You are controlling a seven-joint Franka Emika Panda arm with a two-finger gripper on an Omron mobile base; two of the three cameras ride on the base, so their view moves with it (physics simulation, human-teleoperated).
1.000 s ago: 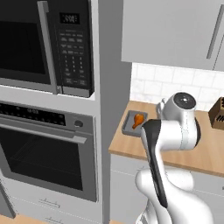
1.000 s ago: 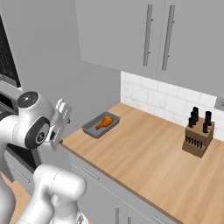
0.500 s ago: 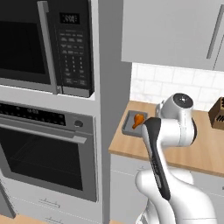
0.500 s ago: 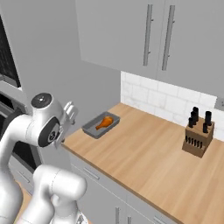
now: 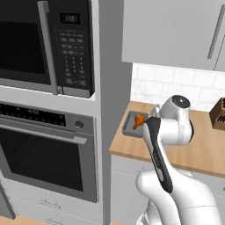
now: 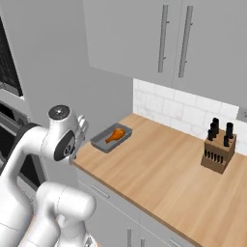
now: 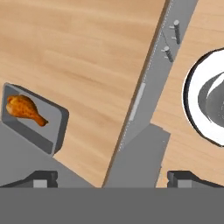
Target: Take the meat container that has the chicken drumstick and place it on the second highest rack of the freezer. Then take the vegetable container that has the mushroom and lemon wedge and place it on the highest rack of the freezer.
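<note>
The meat container [image 6: 111,138] is a shallow grey tray at the counter's left end, with an orange chicken drumstick [image 6: 115,135] lying in it. The left base view shows the container [image 5: 131,125] partly behind my arm, and the drumstick [image 5: 139,119] pokes out above it. My gripper [image 7: 113,179] is open with nothing between its fingertips [image 7: 41,178]. It hovers above the counter's front edge, with the container [image 7: 35,118] off to its left. The hand [image 6: 81,126] sits just right of the tray. The vegetable container and the freezer are out of view.
A wooden knife block [image 6: 217,150] stands at the back right of the counter [image 6: 164,178]. A tall grey panel [image 5: 112,88] separates the counter from the microwave [image 5: 44,44] and the oven [image 5: 39,149]. Upper cabinets [image 6: 159,43] hang overhead.
My arm's upper joints have swung a little toward the counter and the tray. The container and drumstick have stayed put.
</note>
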